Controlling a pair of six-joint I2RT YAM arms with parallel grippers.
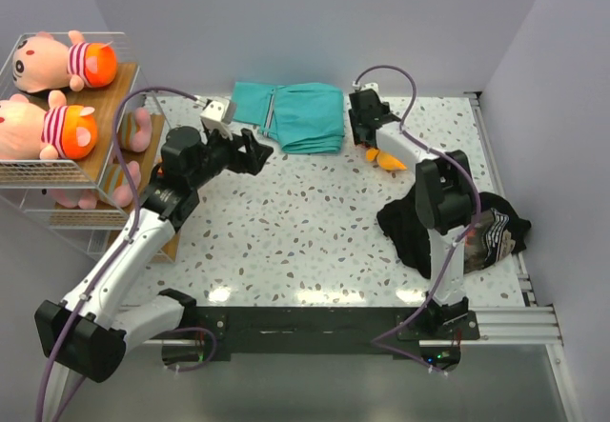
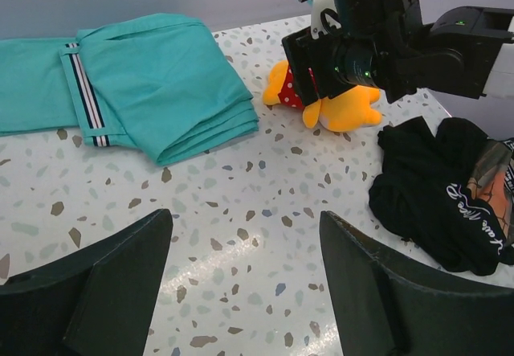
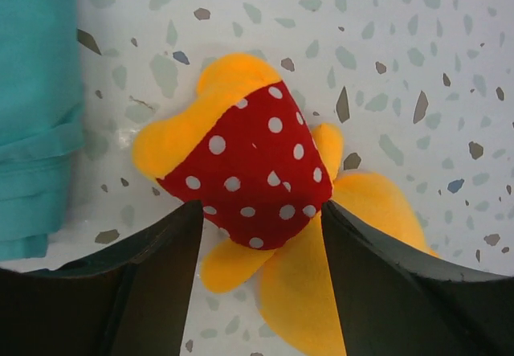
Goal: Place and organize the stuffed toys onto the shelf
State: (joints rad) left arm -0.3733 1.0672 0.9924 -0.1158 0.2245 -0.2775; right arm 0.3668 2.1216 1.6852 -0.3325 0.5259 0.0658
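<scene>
Doll (image 3: 257, 179) between spread right fingers (image 3: 173, 251) — teal cloth (image 3: 36, 91) just beside (black garment (image 2: 434, 187) near), left fingers (image 2: 120, 284) spread

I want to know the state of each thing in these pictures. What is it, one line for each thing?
shelf: upright, toys on its boards.
pink toys: two lying on the upper boards.
orange toy: lying on the table.
teal cloth: folded, flat on the table.
black garment: crumpled on the table.
left tool: open, empty.
right tool: open, astride the orange toy.
</scene>
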